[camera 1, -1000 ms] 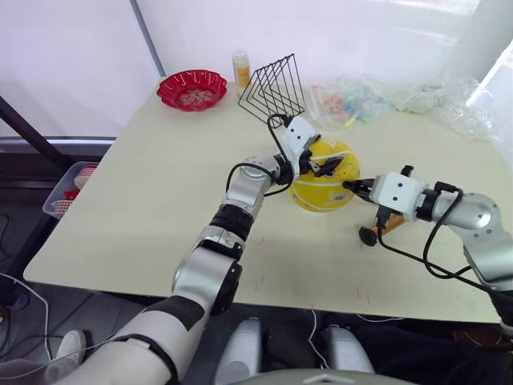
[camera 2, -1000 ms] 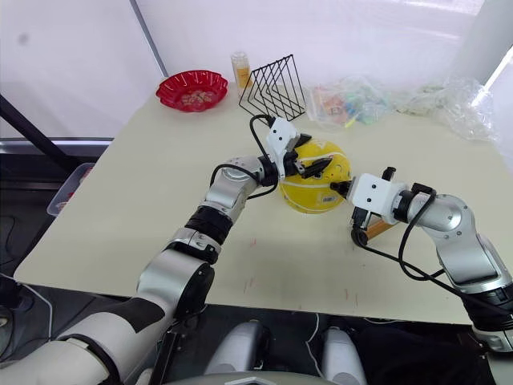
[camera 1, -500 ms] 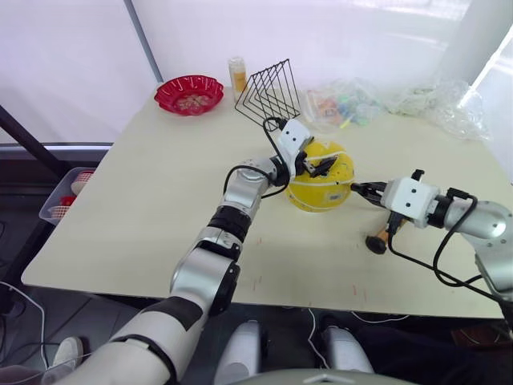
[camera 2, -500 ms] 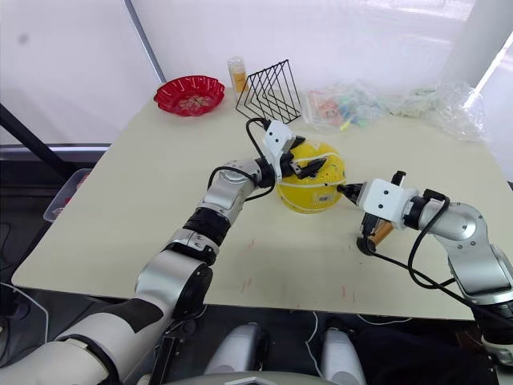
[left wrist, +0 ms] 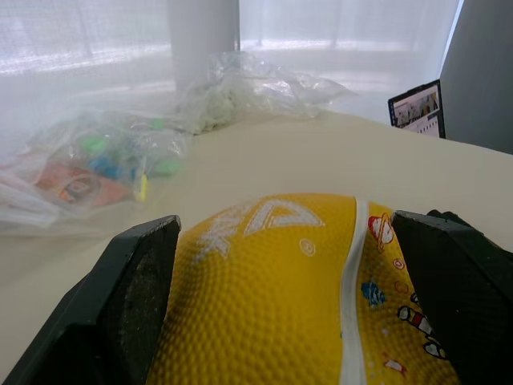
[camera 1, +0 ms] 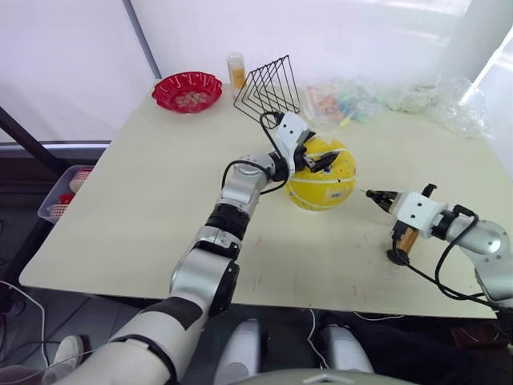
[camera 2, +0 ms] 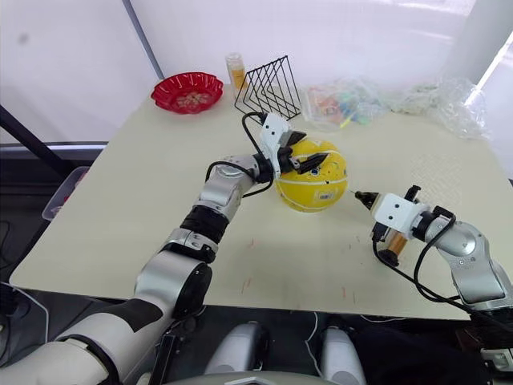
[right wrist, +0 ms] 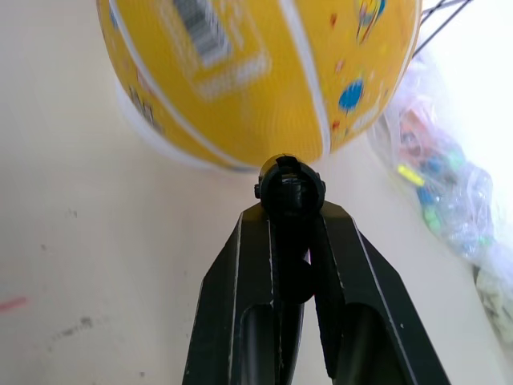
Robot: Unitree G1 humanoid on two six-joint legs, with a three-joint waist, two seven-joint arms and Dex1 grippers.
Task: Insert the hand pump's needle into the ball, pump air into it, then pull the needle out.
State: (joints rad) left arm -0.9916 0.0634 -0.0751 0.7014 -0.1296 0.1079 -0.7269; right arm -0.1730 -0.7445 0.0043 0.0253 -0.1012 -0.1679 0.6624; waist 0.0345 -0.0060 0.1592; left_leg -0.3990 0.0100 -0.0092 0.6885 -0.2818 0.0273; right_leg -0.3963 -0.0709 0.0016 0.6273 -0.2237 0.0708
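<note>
Head views, left gripper [camera 1: 321, 163]: fingers spread wide over the upper side of the ball [camera 1: 321, 181], steadying it on the table [camera 1: 144, 200]; not clamped.
Head views, right gripper [camera 2: 362, 197]: clenched on the needle [camera 2: 357, 195] connector, its tip facing the ball across a clear gap of bare table, not touching.
Head views, hand pump [camera 2: 392, 243]: hangs just below the right wrist, end cap near the table, the gripper's own cable looping back along the forearm.
Head views, surroundings: a red bowl [camera 1: 187, 89], a wire rack [camera 1: 268, 87] and plastic bags [camera 1: 401, 96] sit well beyond the ball, away from both grippers.
Left wrist view: the two pads [left wrist: 132, 297] stand apart on either side of the ball's [left wrist: 280, 297] yellow crown, white seam and small prints between them.
Right wrist view: fingers [right wrist: 244, 289] closed together on the black connector [right wrist: 290, 191]; the ball [right wrist: 256, 72] lies straight ahead along the finger line, barcode label facing the gripper.
Key relation: ball directly forward of the right gripper, needle's long axis aimed at its side; the right arm carries the needle, the left only braces.
Judgement: whether the needle lines up with the valve cannot be told; the valve hole is not made out.
</note>
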